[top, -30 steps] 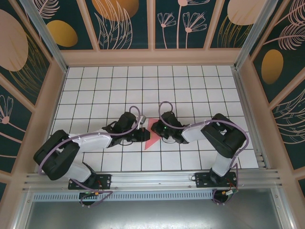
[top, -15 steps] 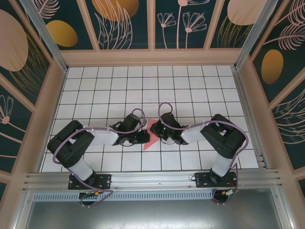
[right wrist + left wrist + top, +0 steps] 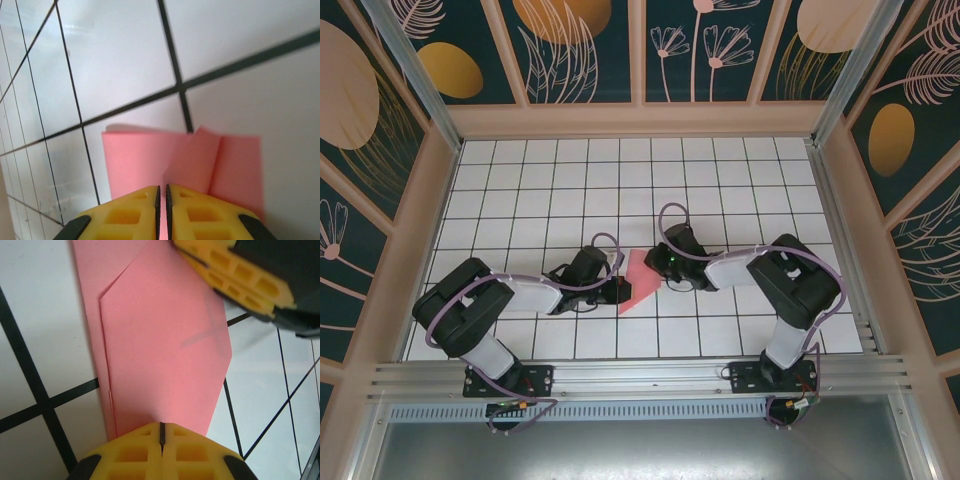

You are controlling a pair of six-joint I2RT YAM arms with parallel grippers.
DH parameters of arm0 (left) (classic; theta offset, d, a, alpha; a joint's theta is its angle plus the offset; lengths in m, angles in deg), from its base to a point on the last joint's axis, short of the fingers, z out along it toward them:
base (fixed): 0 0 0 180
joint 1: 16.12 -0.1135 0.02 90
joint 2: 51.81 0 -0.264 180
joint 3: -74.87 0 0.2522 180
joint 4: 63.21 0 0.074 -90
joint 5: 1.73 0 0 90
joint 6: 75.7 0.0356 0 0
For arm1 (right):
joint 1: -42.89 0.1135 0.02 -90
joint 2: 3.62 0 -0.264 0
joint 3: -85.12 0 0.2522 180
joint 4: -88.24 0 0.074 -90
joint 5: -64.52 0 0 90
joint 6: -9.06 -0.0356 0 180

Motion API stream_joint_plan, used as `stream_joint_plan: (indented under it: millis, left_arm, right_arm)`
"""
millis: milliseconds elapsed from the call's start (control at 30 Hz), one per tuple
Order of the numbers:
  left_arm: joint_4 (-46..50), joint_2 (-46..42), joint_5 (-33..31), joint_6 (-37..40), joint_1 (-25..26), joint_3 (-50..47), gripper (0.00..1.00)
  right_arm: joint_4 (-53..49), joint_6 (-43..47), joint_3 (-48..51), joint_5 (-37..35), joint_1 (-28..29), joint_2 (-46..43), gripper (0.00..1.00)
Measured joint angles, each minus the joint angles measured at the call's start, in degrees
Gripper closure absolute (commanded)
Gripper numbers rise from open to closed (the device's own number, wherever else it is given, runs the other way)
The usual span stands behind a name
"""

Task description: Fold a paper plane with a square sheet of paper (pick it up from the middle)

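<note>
- Paper lies mid-desk: we see the pink sheet of paper [image 3: 638, 282], partly folded, flat on the desk [image 3: 570, 180] between both arms.
- Left pincer [image 3: 161, 434]: we see its fingers pressed together, tips at the sheet's edge.
- Right pincer [image 3: 161, 195]: fingers slightly open at the opposite edge.

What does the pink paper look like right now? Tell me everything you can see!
The pink paper is thin, plain and partly folded: flaps lie over each other, giving slanted edges and a narrow end. It lies on the white tiled table, between the two arms. The left tool, fingers closed, meets one edge, and the right tool, slightly open, meets the opposite side. Whether they pinch it or just press it, I cannot tell.
</note>
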Motion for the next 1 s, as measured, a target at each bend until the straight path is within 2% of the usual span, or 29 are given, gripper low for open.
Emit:
stream_joint_plan:
  millis: [333,467,600,733,867,1000]
  left_arm:
    - [0.0,-0.5,-0.4,1.4,0.0,-0.3,1.0]
    - [0.2,-0.6,-0.4,1.5,0.0,-0.3,1.0]
    - [0.3,-0.6,-0.4,1.5,0.0,-0.3,1.0]
    - [0.5,-0.6,-0.4,1.8,0.0,-0.3,1.0]
    - [0.7,-0.6,-0.4,2.1,0.0,-0.2,1.0]
    - [0.9,-0.6,-0.4,2.4,0.0,-0.1,1.0]
  right_arm:
    - [-2.0,5.6,-1.1,0.6,-7.3,0.0,0.83]
    - [-4.1,7.5,-3.0,0.9,-8.1,-0.2,0.83]
    - [-5.0,8.7,-3.4,1.3,-6.3,-3.0,0.85]
    - [-4.5,9.2,-3.9,2.5,-1.9,-4.5,0.88]
    - [-3.3,9.2,-4.1,4.4,2.2,-3.3,0.9]
    - [-2.6,9.1,-4.1,5.2,3.0,0.3,0.9]
